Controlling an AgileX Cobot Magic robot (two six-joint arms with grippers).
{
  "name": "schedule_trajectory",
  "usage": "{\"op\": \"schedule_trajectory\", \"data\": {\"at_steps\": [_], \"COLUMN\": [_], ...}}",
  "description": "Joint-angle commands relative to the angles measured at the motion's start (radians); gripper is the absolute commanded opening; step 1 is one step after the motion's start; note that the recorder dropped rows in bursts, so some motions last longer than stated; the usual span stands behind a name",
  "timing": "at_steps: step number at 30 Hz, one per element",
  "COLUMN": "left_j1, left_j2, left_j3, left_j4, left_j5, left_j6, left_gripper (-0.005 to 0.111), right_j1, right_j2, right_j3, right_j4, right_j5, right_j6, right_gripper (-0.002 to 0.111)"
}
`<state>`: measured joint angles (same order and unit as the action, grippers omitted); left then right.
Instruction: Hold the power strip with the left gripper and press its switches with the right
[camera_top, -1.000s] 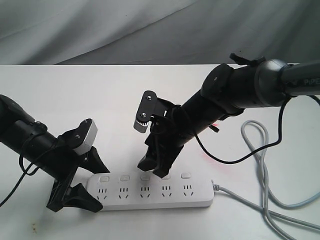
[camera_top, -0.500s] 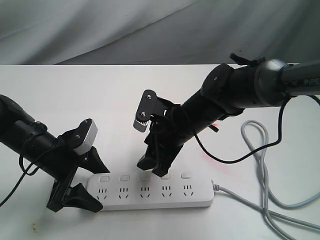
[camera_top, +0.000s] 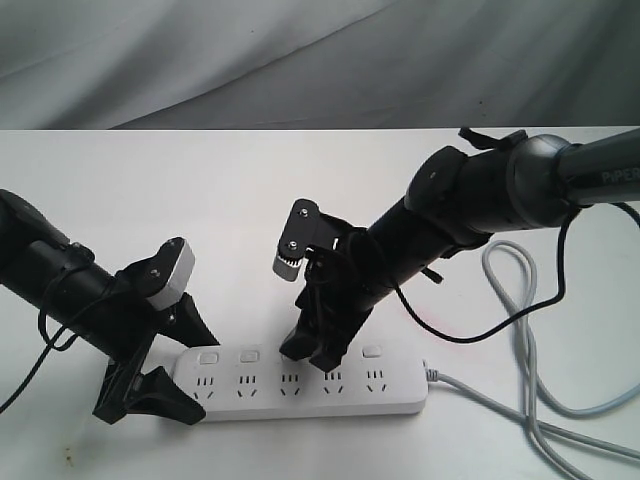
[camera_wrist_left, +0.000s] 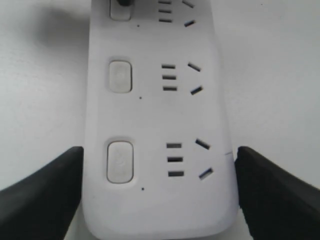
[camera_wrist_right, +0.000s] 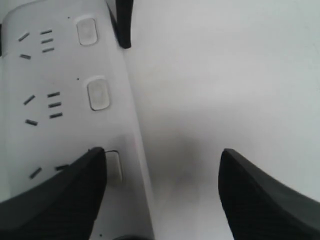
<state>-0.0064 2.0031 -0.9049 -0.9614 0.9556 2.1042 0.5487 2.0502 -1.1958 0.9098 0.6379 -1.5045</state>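
A white power strip (camera_top: 300, 392) carries white switches (camera_top: 249, 355) and thin dark socket slots (camera_top: 248, 382) on a plain white bench (camera_top: 200, 180). Its cord (camera_top: 520, 300) is pale grey. The left hand (camera_top: 205, 378) is matte black, with a white-grey block (camera_top: 170, 272). The right hand (camera_top: 310, 355) is black too, on a dark arm (camera_top: 470, 195) whose grey forearm tube (camera_top: 605, 170) bears pale lettering. Creased grey cloth (camera_top: 300, 60) backs the bench's far edge.

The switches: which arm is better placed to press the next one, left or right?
Right. The right gripper stands open with one finger over the switches; the left gripper grips the power strip at its end and should probably stay there.
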Motion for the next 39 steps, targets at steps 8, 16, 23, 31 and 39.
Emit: {"op": "schedule_trajectory", "data": {"at_steps": [8,16,23,31,39], "left_j1": [-0.004,-0.004,-0.004,-0.004,-0.004], "left_j2": [0.000,0.000,0.000,0.000,0.000], "left_j3": [-0.002,-0.002,-0.002,-0.002,-0.002], "left_j4": [0.003,0.003,0.003,0.003,0.003], "left_j5": [-0.014,-0.014,-0.014,-0.014,-0.014], "left_j6": [-0.011,-0.011,-0.011,-0.011,-0.011], "left_gripper": [0.000,0.000,0.000,0.000,0.000], "right_j1": [0.000,0.002,0.009,0.006,-0.072], "right_j2": [0.014,0.049,0.051,-0.116,-0.175], "right_j3": [0.008,0.013,0.013,0.013,0.015], "right_j4": [0.020,-0.052,-0.173,-0.060,-0.065], "right_j5": [-0.052,-0.053,-0.029,-0.029,0.031], "right_j6": [-0.017,0.007,0.101,0.034,0.036], "right_gripper": [0.060,0.060,0.060,0.060,0.060]}}
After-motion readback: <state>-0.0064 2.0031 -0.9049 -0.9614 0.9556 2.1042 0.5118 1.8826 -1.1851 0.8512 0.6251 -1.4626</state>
